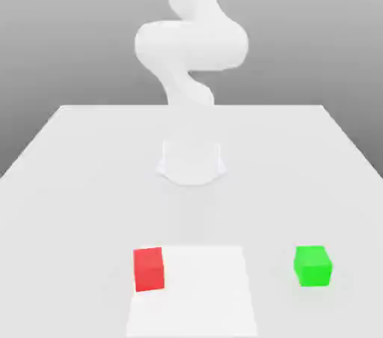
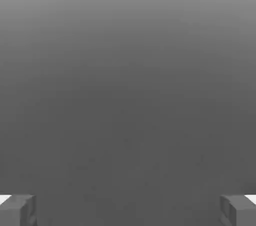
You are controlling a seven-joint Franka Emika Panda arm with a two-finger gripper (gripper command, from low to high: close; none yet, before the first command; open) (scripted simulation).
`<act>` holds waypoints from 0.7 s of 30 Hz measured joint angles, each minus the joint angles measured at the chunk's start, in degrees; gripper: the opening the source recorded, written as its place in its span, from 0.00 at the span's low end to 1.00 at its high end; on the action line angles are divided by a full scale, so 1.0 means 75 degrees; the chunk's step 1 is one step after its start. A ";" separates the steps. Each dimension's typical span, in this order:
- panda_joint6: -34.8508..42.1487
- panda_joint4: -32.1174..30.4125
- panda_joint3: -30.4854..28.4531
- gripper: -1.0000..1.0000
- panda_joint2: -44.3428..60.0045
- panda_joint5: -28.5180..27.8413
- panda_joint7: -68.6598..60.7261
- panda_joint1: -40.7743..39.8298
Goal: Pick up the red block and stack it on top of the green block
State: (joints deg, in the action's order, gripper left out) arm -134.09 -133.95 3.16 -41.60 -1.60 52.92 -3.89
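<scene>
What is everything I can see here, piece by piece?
red block: one, bright red, on the table near its front edge, toward the exterior view's left, at the edge of the paler patch.
green block: one, bright green, on the table toward the exterior view's right, apart from the red one.
table: one, white, with a paler square patch at the front.
arm: one, white, rising from a round base at the middle of the table.
tool: one, grey fingers set wide apart, open, nothing between them.
</scene>
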 joint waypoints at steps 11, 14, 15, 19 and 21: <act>-0.1329 -0.1268 0.1322 0.50 0.2604 -0.0975 0.4205 -0.1949; -0.1685 -0.1607 0.1493 0.50 0.3303 -0.1172 0.5286 -0.2337; -0.1805 -0.1720 0.1528 0.50 0.3532 -0.1221 0.5635 -0.2445; -0.2302 -0.2180 0.1574 0.50 0.4408 -0.1268 0.6920 -0.2766; -0.2562 -0.2414 0.1549 0.50 0.4814 -0.1156 0.7466 -0.2854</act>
State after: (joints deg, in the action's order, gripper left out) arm -153.30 -152.05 14.78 -5.50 -10.27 108.92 -25.29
